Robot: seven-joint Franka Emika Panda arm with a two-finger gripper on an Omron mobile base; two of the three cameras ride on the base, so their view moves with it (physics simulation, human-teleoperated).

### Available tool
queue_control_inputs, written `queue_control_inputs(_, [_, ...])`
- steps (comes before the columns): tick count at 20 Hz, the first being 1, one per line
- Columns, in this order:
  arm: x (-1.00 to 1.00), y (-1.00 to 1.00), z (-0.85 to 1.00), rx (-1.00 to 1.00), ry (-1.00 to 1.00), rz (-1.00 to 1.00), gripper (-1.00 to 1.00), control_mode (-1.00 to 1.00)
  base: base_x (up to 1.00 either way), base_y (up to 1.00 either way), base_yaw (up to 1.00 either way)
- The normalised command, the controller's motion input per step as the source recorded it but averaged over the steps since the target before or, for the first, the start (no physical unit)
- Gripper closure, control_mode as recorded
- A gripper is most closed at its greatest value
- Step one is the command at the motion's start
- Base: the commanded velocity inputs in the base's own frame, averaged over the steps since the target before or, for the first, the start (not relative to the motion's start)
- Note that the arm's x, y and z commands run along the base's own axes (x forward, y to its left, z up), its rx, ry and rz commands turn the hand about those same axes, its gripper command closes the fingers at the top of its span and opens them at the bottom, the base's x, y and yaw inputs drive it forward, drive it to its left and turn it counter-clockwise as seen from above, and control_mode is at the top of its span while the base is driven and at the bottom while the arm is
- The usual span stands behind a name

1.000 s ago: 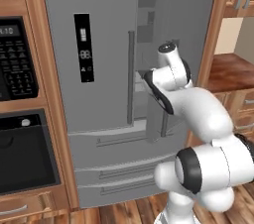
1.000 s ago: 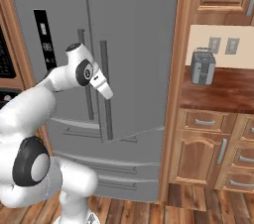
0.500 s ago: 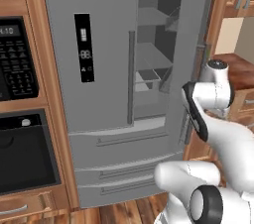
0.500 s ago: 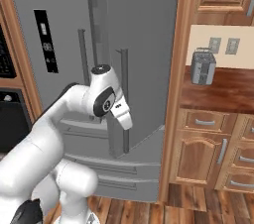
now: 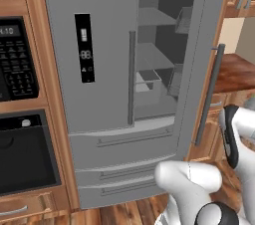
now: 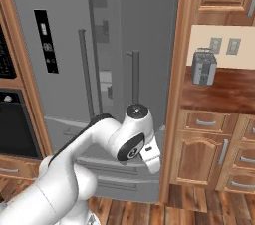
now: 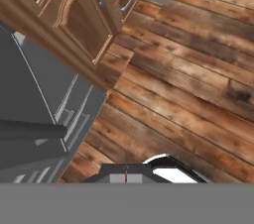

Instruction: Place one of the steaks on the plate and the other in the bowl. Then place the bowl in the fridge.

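The grey steel fridge (image 5: 94, 84) stands straight ahead with its right door (image 5: 199, 64) swung wide open, showing grey shelves (image 5: 152, 55) and a small bin (image 5: 148, 77). My gripper (image 6: 153, 165) hangs low in front of the fridge's lower drawers (image 6: 114, 169), off the door handle (image 5: 207, 94), and points down at the floor. In the hand view its fingertips (image 7: 125, 171) sit pressed together, shut on nothing, beside the fridge's drawer fronts (image 7: 34, 119). The steaks, the plate and the bowl are out of view.
A black wall oven (image 5: 22, 152) and its keypad panel (image 5: 16, 59) sit left of the fridge. To the right, a wooden counter (image 6: 226, 92) carries a steel toaster (image 6: 203, 67) above wooden cabinet doors (image 6: 206, 157). Plank floor (image 7: 188, 89) lies below the hand.
The right fridge door has swung from nearly closed to wide open. My arm has left the handle and dropped low to the right, and the gripper has shut.
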Motion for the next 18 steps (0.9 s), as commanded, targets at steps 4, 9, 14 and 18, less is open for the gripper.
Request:
queue_control_inputs(4, [-0.77,-0.62,-0.12,0.05,0.08,-0.03,1.0,-1.0,0.0,0.0,0.0])
queue_control_inputs(9, [-0.61,0.85,0.27,-0.26,0.11,0.31,1.0,-1.0,0.0,0.0,0.0])
queue_control_inputs(14, [-0.31,1.0,0.34,-0.38,0.09,0.41,1.0,-1.0,0.0,0.0,0.0])
queue_control_inputs(18, [-0.2,0.79,0.23,-0.35,-0.01,0.46,1.0,-1.0,0.0,0.0,0.0])
